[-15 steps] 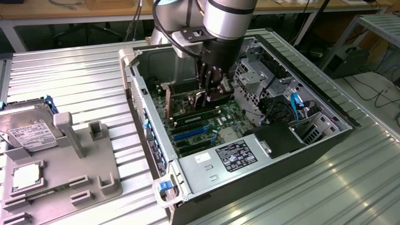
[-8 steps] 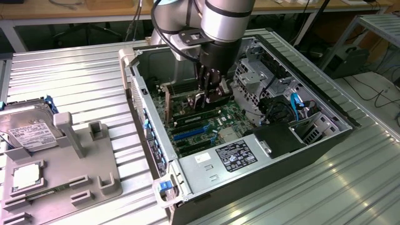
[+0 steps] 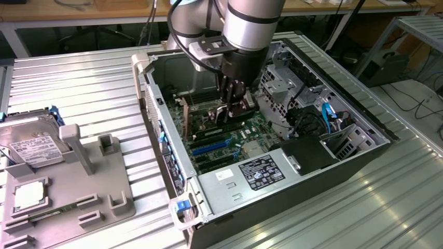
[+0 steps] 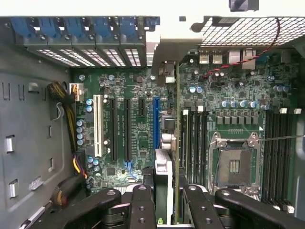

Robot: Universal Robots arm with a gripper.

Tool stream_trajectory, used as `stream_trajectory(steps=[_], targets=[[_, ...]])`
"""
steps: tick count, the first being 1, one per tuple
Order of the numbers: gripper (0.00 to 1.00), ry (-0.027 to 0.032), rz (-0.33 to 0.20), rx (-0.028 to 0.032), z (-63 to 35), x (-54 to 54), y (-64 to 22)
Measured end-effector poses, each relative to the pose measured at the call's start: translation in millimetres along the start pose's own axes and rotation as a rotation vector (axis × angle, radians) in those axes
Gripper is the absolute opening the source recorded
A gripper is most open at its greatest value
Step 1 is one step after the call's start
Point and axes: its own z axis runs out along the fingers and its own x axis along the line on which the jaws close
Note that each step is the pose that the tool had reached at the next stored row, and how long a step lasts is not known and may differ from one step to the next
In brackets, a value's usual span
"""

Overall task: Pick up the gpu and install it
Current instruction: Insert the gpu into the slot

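The gpu (image 4: 164,188) is seen edge-on in the wrist view, a thin green board with a silver bracket end. It stands upright over the motherboard, just beside the blue expansion slot (image 4: 156,121). My gripper (image 4: 167,210) is shut on it, one black finger on each side of the card. In the exterior view the gripper (image 3: 232,110) reaches down inside the open computer case (image 3: 360,150), holding the gpu (image 3: 207,118) low over the motherboard (image 3: 252,132). Whether the card's lower edge touches a slot is hidden.
The empty CPU socket (image 4: 234,167) and memory slots (image 4: 193,138) lie close beside the card. The power supply (image 3: 256,174) sits at the case's near end, and cables (image 4: 71,124) run along one wall. Outside the case, a grey fixture (image 3: 104,197) holds a silver hard drive (image 3: 31,140) and a square chip (image 3: 29,194).
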Motion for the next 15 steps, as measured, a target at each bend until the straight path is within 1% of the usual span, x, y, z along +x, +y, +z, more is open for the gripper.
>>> stream_trajectory(steps=[5,9,12,15], targets=[[0.28,0.0001,0.0,-0.0001,3.1,0.6,4.4],[0.28,0.0,0.0,0.0,9.1,1.0,4.8],[0.28,0.0,0.0,0.0,10.9,1.9,5.8],[0.28,-0.0001,0.0,0.0,13.1,1.9,9.4]])
